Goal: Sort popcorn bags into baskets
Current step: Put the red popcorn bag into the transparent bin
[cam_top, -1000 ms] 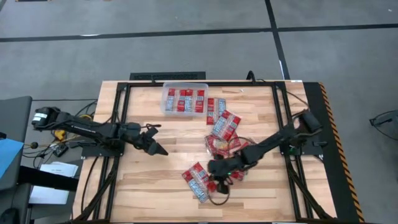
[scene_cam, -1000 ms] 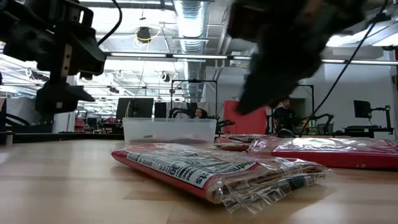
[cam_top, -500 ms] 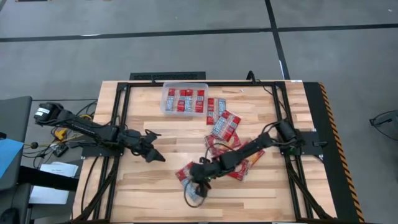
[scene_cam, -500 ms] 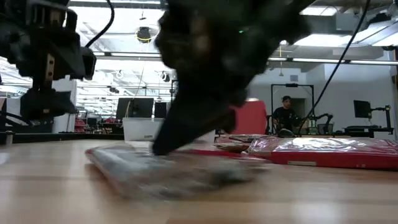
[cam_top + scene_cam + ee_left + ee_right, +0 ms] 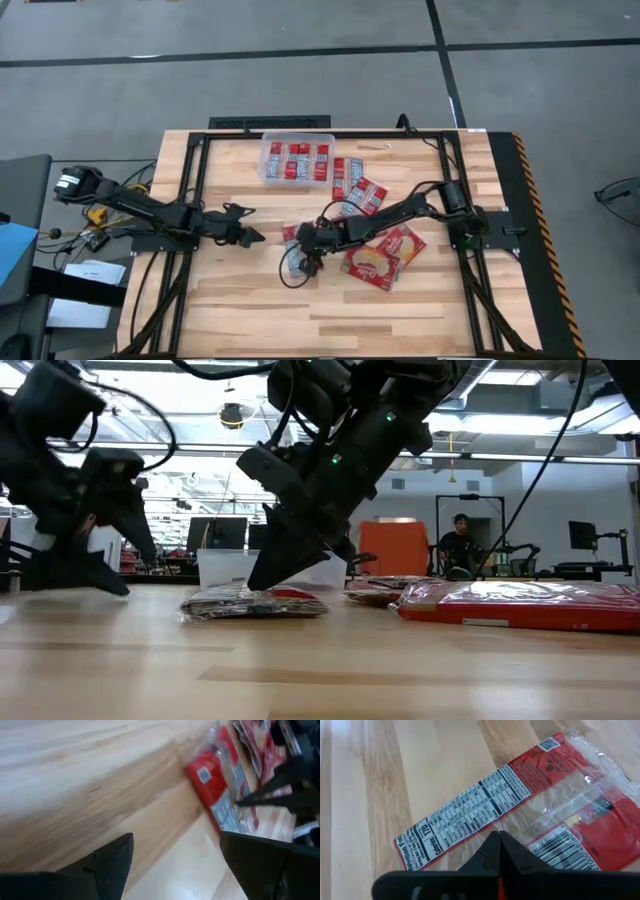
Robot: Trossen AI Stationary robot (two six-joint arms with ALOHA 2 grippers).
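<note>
A narrow red popcorn packet (image 5: pixel 291 250) lies flat on the wood, back side up, with its white nutrition label (image 5: pixel 465 815) showing. My right gripper (image 5: pixel 303 243) is shut, with its tip on this packet (image 5: pixel 255 603). My left gripper (image 5: pixel 246 236) is open and empty, low over the table to the packet's left, and it faces the packet (image 5: pixel 220 795). The clear tub (image 5: pixel 297 160) at the far edge holds several narrow packets. More narrow packets (image 5: pixel 362 195) and large packets (image 5: pixel 385 252) lie to the right. My right gripper presses its shut fingertips (image 5: pixel 499 840) on the packet's upturned back face (image 5: pixel 492 826), about midway along it, beside the white label. The fingers slant down from the table's right side. The packet lies flat on the table under them.
Bare wood lies between my left gripper and the packet, and along the near edge (image 5: pixel 330 320). A black frame rail (image 5: pixel 300 128) runs behind the tub. In the low view a large packet (image 5: pixel 520 605) lies at the right, and a person stands far behind the table.
My right gripper has swept from the near-middle of the table toward its left and far side. It has dragged the narrow packet along the wood. The packet has slid and turned, and now lies close to my left gripper.
</note>
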